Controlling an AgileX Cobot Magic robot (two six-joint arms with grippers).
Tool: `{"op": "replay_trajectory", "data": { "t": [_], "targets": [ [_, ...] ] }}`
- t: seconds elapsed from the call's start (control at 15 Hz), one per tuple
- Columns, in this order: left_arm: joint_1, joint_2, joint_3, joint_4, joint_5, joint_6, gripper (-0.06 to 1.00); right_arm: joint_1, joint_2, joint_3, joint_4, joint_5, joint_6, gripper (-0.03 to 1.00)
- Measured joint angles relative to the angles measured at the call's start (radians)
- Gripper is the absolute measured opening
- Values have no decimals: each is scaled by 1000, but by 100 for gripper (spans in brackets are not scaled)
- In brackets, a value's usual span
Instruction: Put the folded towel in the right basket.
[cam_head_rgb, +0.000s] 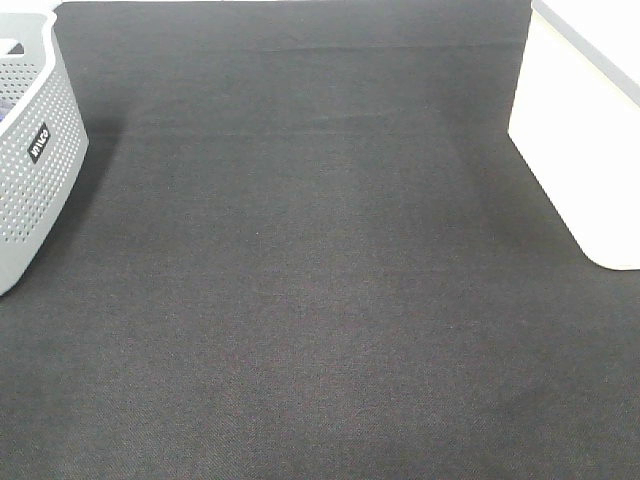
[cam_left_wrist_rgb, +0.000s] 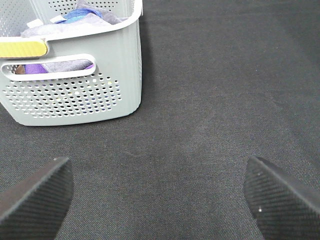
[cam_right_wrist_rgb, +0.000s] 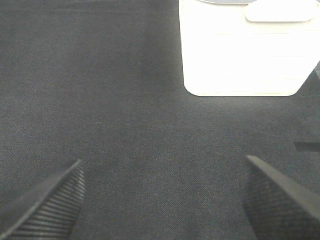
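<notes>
Neither arm shows in overhead cam. Left gripper (cam_left_wrist_rgb: 159, 197) hangs high over dark cloth (cam_head_rgb: 320, 300), fingers wide apart, empty, facing grey basket (cam_left_wrist_rgb: 75, 95) w/ clothes inside. Right gripper (cam_right_wrist_rgb: 162, 197) likewise: high, spread wide, nothing held, white basket (cam_right_wrist_rgb: 240, 60) just ahead. Folded towel: can't tell where, not identifiable.

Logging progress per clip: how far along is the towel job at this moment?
No folded towel lies on the black mat. The left tool and right tool are both open and empty. The gray basket holds purple and blue cloth; the white basket's inside is not visible, so delivery can't be confirmed. Nothing is in hand.
</notes>
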Motion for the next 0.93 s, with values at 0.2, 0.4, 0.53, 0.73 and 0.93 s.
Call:
{"op": "replay_trajectory", "data": {
  "t": [0.2, 0.4, 0.53, 0.73, 0.93],
  "targets": [
    [0, 0, 0, 0, 0, 0, 88, 0, 0, 0, 0, 0, 0, 79],
    [0, 0, 0, 0, 0, 0, 88, 0, 0, 0, 0, 0, 0, 79],
    [0, 0, 0, 0, 0, 0, 88, 0, 0, 0, 0, 0, 0, 79],
    [0, 0, 0, 0, 0, 0, 88, 0, 0, 0, 0, -1, 0, 79],
    [0, 0, 0, 0, 0, 0, 88, 0, 0, 0, 0, -1, 0, 79]
  ]
}}
